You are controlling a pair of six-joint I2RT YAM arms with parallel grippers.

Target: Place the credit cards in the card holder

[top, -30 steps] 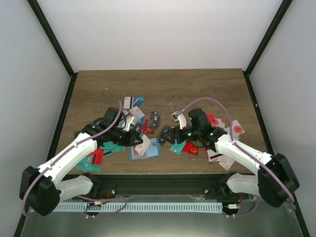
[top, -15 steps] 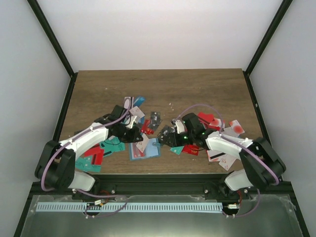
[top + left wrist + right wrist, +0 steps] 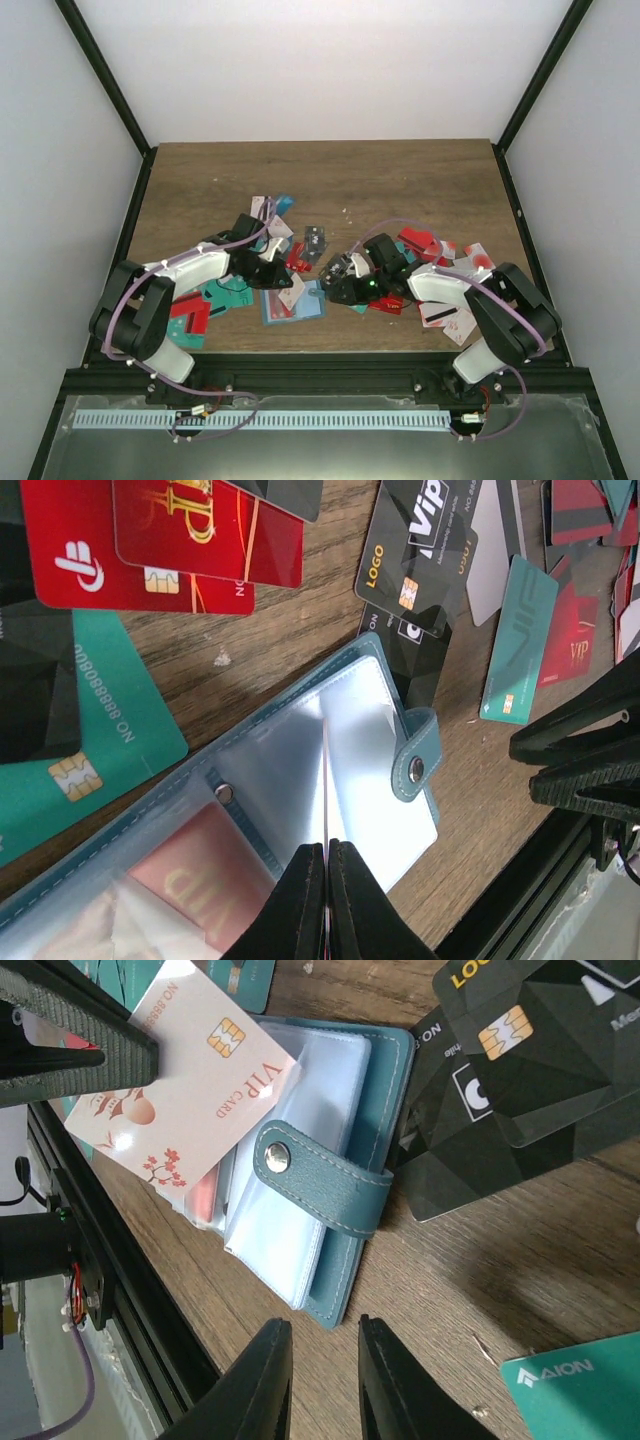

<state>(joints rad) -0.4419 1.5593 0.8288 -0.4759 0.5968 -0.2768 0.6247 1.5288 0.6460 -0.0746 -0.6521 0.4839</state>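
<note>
Left gripper [image 3: 325, 850] has its jaws pinched tight on a white plastic VIP card [image 3: 185, 1100] with pink blossoms, holding it over the open teal-blue card holder [image 3: 385, 1080] and its clear sleeves. The holder lies flat near the front of the wooden tabletop [image 3: 400, 180]. Right gripper [image 3: 320, 1325] hovers just beside the holder's edge, jaws narrowly apart, nothing between them. Loose black, red and teal-green credit cards [image 3: 200, 525] lie scattered around.
</note>
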